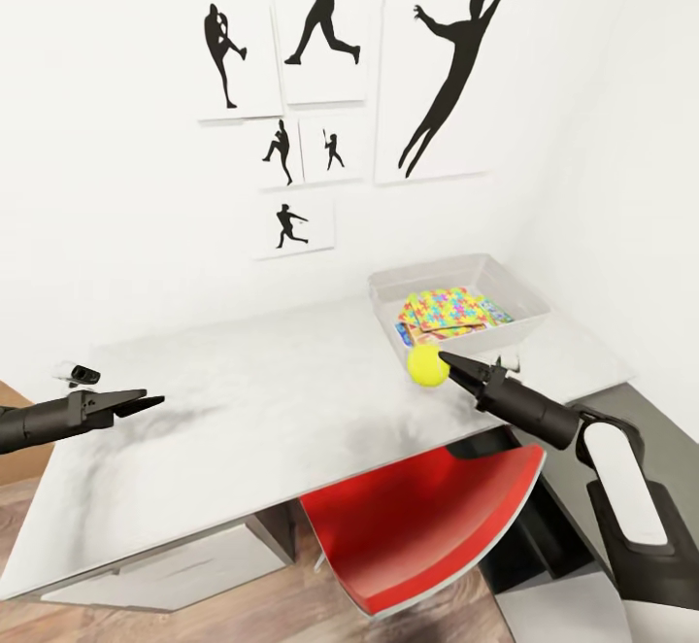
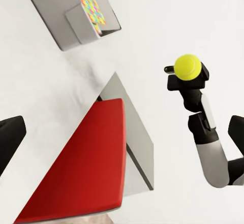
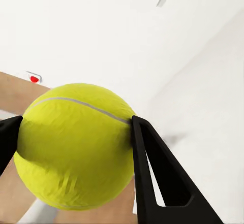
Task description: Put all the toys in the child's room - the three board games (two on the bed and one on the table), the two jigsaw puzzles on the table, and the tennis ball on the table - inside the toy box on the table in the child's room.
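Right hand point(image 1: 449, 367), its two dark fingers clamped on opposite sides of the tennis ball point(image 1: 426, 365), holds the ball in the air above the light grey worktop point(image 1: 252, 400), just short of the near left corner of the toy box point(image 1: 529, 303). From the ball, the box opening lies toward 1 o'clock in the head view, with its long axis running from 8 to 2 o'clock; jigsaw puzzles point(image 1: 447, 311) and a blue-edged game box already lie inside. The right forearm reaches in from 4 o'clock, nearly level, fingers pointing toward 10 o'clock. The coming move is judged to be a short carry toward 1 o'clock over the rim, then a release. Left hand point(image 1: 146, 402) hovers at 9 o'clock, well apart from the box, fingers open and empty. A red chair point(image 1: 417, 517) sits beneath the worktop.
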You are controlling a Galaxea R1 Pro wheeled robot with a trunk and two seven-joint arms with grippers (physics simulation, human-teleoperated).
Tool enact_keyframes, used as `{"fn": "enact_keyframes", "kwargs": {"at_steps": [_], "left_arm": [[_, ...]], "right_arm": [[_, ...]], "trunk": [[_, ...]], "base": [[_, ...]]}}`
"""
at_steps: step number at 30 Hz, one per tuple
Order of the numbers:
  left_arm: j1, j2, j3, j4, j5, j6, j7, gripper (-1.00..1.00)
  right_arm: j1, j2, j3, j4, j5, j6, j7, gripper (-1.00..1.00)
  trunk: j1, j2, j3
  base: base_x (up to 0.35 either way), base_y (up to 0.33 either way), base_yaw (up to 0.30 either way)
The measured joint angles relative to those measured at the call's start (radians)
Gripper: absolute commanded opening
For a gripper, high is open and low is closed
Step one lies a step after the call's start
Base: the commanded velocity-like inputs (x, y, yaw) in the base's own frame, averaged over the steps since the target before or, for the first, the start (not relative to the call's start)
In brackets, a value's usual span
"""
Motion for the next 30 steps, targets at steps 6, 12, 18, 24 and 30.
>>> {"fn": "enact_keyframes", "kwargs": {"at_steps": [6,12,18,24,30], "left_arm": [[0.000,0.000,-0.001,0.000,0.004,0.000,0.000,1.00],[0.000,-0.003,-0.001,0.000,0.004,0.000,0.000,1.00],[0.000,-0.008,-0.003,0.000,0.002,0.000,0.000,1.00],[0.000,-0.009,-0.003,0.000,0.004,0.000,0.000,1.00],[0.001,-0.011,-0.002,-0.014,0.005,0.000,0.000,1.00]], "right_arm": [[0.014,0.006,0.000,-0.001,0.000,0.001,0.026,-1.00],[0.058,0.010,0.001,-0.017,0.001,0.000,0.040,-1.00],[0.092,0.009,0.000,-0.039,0.001,0.000,0.091,-1.00],[0.102,0.005,0.000,-0.045,0.003,0.000,0.137,-1.00],[0.104,0.005,0.000,-0.045,0.004,-0.001,0.143,-1.00]], "trunk": [[0.000,0.000,0.010],[0.000,0.000,0.020],[0.000,0.000,0.030],[0.000,0.000,0.040],[0.000,0.000,0.050]], "base": [[0.000,0.000,0.000],[0.000,0.000,0.000],[0.000,0.000,0.000],[0.000,0.000,0.000],[0.000,0.000,0.000]]}}
